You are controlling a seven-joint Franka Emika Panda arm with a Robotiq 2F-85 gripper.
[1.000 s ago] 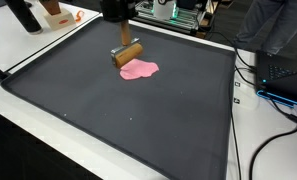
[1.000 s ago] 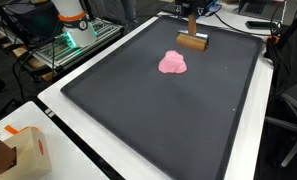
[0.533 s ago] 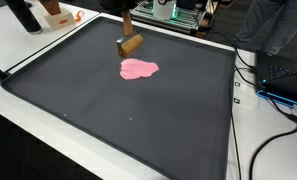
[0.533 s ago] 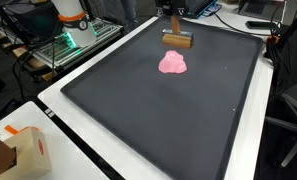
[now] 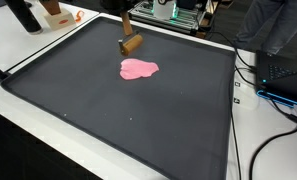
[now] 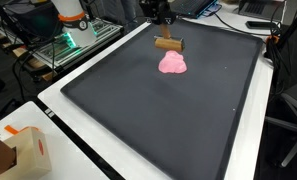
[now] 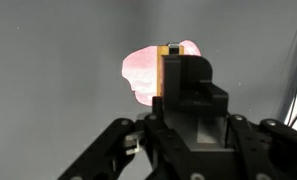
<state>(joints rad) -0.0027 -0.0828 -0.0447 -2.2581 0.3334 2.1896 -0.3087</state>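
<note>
Big black mat (image 5: 138,125) (image 6: 138,120) covers the table; on its far half lies 1 flat pink dough patch (image 5: 139,69) (image 6: 173,63) (image 7: 143,72); over it hangs the gripper (image 5: 121,4) (image 6: 165,30), clenched on 1 wooden roller (image 5: 132,45) (image 6: 169,43) (image 7: 168,70); the roller sits at the dough's far edge, long axis level, crosswise in an exterior view, pointing straight up the wrist view.

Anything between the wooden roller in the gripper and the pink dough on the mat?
Nothing visible. The gripper holds the wooden roller close beside the pink dough. In both exterior views only bare black mat shows between them.
</note>
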